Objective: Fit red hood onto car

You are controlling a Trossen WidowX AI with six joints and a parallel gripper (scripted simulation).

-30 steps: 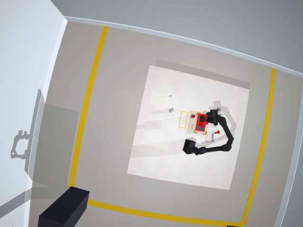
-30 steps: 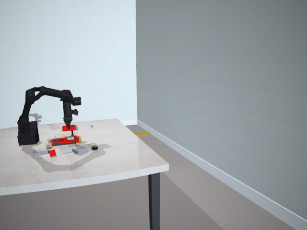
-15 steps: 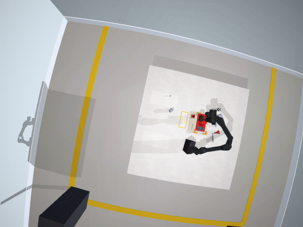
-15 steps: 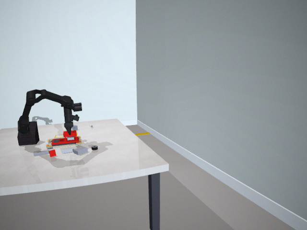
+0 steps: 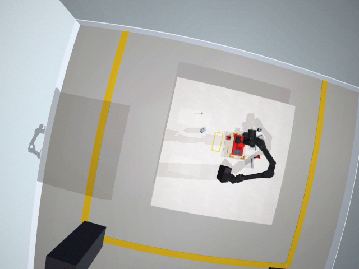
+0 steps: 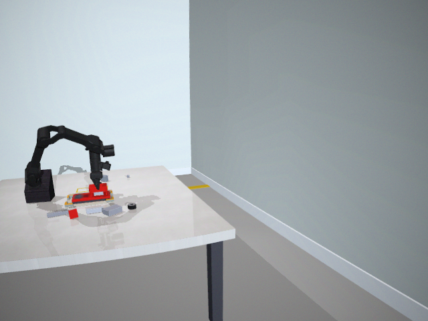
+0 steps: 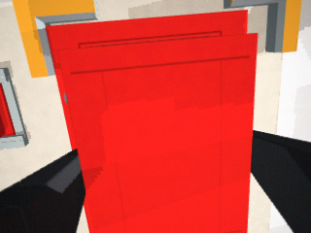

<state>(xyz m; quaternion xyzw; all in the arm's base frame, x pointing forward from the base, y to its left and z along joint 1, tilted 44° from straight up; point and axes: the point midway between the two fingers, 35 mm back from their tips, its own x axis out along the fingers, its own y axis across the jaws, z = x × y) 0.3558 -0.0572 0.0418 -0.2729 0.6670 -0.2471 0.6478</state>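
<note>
My gripper [image 6: 97,188] [image 7: 164,148] is shut on the red hood [image 6: 104,187] [image 7: 170,131], with one black finger at each long side. The hood is held over the engine end of the red chassis [image 5: 237,147] [image 6: 82,197] [image 7: 146,24], roof up. In the wrist view its edges run nearly parallel to the chassis, whose end shows beyond it. In the exterior view it appears very low over the deck; whether it touches is unclear. The chassis sits in the jig [image 5: 227,149] with orange corners. The grey engine block [image 6: 98,193] shows below the hood. The pegs and corner holes cannot be made out.
A small red part [image 5: 228,137] [image 7: 6,116] sits in a grey holder beside the chassis. A black wheel [image 5: 259,129] [image 6: 131,206], a grey block [image 6: 112,210], a grey bar [image 5: 252,163] [image 6: 57,214] and a red piece [image 5: 258,156] [image 6: 73,213] lie on the chassis's other side.
</note>
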